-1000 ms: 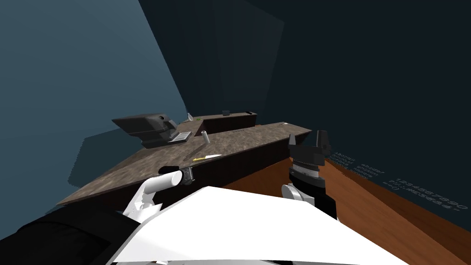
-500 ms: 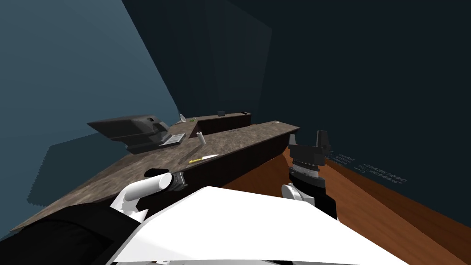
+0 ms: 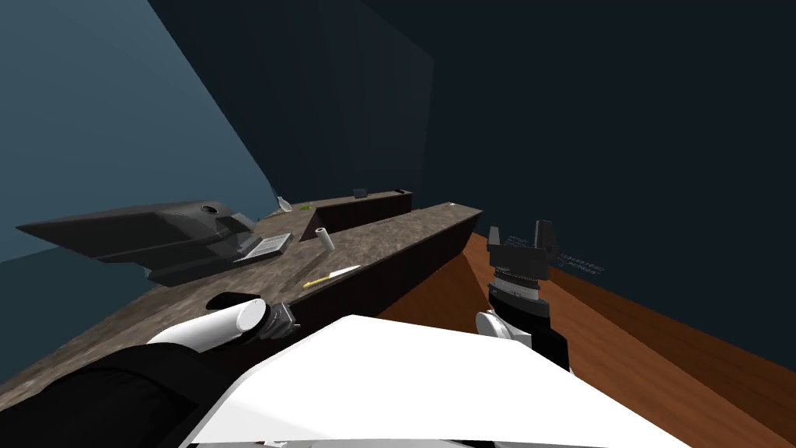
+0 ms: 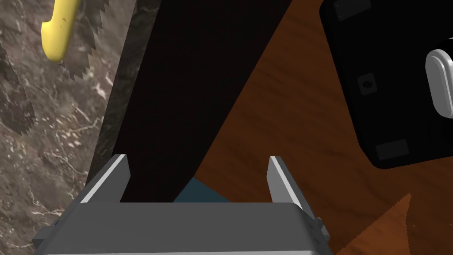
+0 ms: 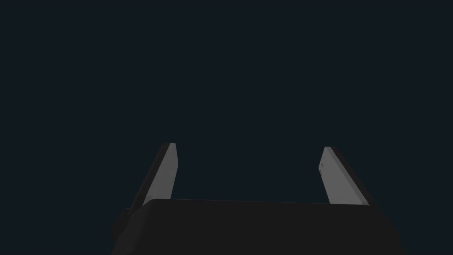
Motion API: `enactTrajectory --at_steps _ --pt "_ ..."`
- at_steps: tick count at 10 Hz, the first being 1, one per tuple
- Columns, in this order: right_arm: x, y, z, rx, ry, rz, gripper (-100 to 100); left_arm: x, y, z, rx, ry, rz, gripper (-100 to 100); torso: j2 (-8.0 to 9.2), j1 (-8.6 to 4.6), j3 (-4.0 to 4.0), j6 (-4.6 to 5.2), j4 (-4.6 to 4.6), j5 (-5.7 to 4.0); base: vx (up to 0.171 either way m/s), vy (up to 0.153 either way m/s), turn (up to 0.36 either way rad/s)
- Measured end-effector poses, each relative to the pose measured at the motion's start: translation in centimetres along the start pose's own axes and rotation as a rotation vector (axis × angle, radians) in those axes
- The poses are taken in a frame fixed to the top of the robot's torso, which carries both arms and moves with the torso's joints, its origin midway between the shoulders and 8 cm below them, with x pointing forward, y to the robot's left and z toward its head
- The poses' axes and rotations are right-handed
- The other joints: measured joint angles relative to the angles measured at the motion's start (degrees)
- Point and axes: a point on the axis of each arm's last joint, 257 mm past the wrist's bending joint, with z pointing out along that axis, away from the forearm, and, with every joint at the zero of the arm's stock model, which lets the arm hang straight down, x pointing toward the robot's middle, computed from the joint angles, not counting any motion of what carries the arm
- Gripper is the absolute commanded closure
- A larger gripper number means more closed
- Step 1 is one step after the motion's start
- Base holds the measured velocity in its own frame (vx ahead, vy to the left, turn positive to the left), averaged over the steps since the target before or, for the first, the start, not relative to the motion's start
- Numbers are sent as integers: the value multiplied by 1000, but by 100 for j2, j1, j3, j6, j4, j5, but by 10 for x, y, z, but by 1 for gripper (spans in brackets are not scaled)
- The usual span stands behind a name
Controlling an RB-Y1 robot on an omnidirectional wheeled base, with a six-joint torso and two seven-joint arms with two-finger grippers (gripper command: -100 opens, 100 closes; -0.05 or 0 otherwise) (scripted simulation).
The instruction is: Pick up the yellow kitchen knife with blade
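The knife (image 3: 330,276) lies flat on the brown marbled counter (image 3: 389,237), yellow handle toward me and pale blade pointing away. Its yellow handle (image 4: 56,31) also appears in the left wrist view, off to one side beyond the fingers. My left gripper (image 4: 199,171) is open and holds nothing. It hangs past the counter's front edge, over the dark cabinet face and the wood floor. In the head view the left gripper (image 3: 281,319) sits short of the knife, near the counter's edge. My right gripper (image 3: 521,233) is raised over the floor, open and holding nothing, as the right wrist view (image 5: 247,161) confirms.
A large dark appliance (image 3: 148,233) stands on the counter's left part with a grey flat piece (image 3: 260,247) beside it. A small white cylinder (image 3: 325,239) stands beyond the knife. A raised dark ledge (image 3: 357,208) runs along the back. Wood floor (image 3: 622,334) lies to the right.
My view has swung, so the counter, appliance and knife have slid left and come nearer. My left forearm has shifted left and lower. The knife still lies on the counter.
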Motion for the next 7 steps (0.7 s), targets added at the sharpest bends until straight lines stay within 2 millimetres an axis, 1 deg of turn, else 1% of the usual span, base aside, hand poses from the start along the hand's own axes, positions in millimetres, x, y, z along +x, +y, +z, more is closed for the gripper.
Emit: enactTrajectory --at_steps 2,4,7 --pt "0 0 0 0 0 0 0 -16 1 -9 -17 -27 -65 -100 -13 1 -8 1 -3 1 45 33 -332" --pt "0 0 0 0 0 0 0 -35 5 -15 -37 -51 -125 -100 -23 8 -13 0 -5 2 59 60 -296" --pt "0 0 0 0 0 0 0 -54 12 -22 -65 -80 -200 -100 -36 12 -21 1 -8 3 80 63 -287"
